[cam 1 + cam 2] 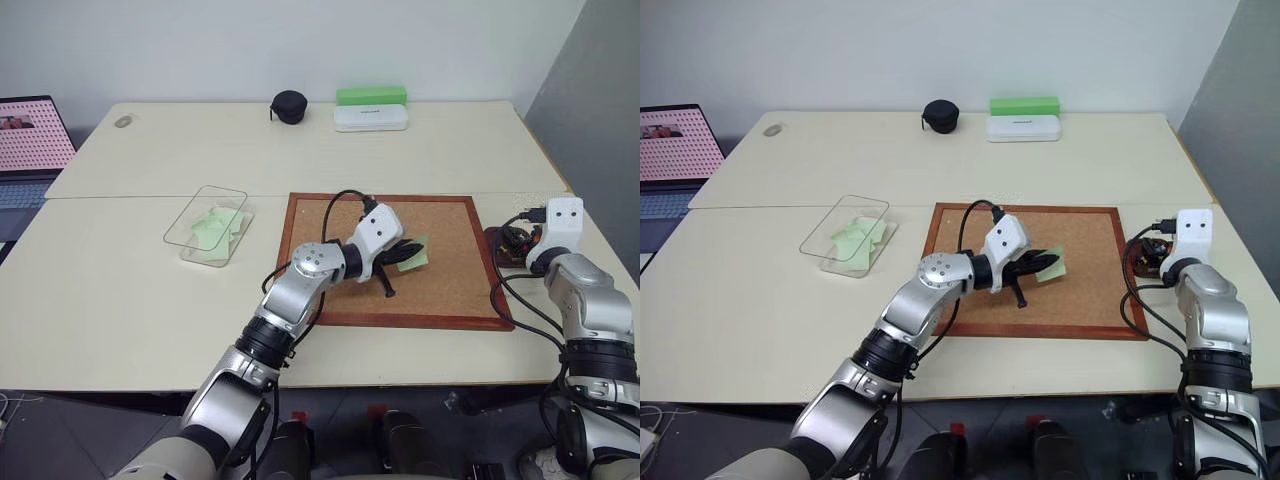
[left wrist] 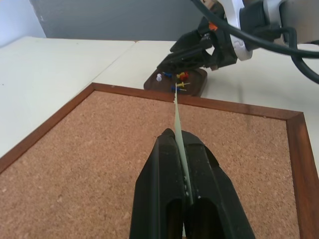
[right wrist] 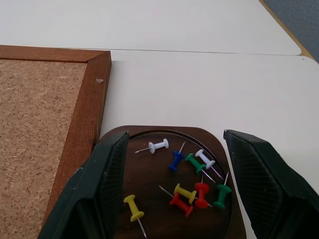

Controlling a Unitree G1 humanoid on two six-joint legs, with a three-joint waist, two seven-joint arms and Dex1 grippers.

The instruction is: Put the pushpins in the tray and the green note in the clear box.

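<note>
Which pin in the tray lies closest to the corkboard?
A blue pin, next to a yellow one at the tray's side by the corkboard; the white, yellow, green and red ones lie farther away.
</note>
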